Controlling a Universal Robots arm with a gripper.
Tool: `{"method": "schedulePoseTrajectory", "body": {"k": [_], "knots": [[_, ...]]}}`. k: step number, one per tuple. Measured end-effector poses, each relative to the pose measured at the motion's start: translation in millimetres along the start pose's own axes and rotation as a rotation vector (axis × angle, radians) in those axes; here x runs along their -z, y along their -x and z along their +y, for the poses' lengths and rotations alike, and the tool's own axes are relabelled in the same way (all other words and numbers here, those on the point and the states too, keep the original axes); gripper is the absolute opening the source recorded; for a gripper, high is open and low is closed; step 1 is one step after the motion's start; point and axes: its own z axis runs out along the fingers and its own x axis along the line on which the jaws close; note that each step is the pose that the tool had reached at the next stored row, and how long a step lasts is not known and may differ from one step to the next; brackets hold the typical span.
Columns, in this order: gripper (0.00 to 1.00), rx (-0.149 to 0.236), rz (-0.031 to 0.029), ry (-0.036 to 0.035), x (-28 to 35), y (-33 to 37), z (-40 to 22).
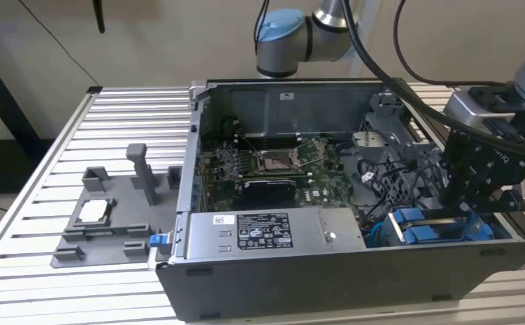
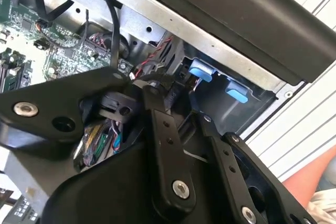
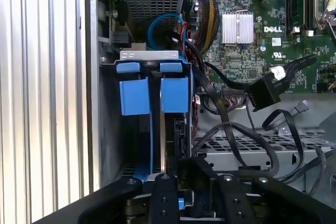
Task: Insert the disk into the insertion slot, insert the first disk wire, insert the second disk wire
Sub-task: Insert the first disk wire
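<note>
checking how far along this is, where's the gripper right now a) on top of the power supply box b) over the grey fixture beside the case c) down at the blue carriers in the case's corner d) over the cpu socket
c: in the exterior view the gripper is down at the blue carriers inside the case.

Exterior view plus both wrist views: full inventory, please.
Table: 1, silver slatted, under everything.
Computer case: 1, grey, open, on table.
Fixture tray: 1, grey, on table at exterior view's left of case.
Power-supply box: 1, grey, labelled, inside case.
Motherboard: 1, green, inside case, middle.
Drive cage: 1, grey, case corner at exterior view's right.
Blue drive carriers: 2, blue, side by side in cage.
Cables: several, black, loose beside cage.
Robot arm: 1, grey and blue, behind case.
Gripper: 1, black, at the carriers.
</note>
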Motion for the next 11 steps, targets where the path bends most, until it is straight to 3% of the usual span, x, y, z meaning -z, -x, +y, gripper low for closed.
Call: {"method": "schedulePoseTrajectory", "body": {"k": [6,11], "knots": [[0.27,0.000,0.0005,0.0001,14.5,0.6,0.8],[0.27,0.000,0.0005,0.0001,20.6,0.9,1.2]]}}
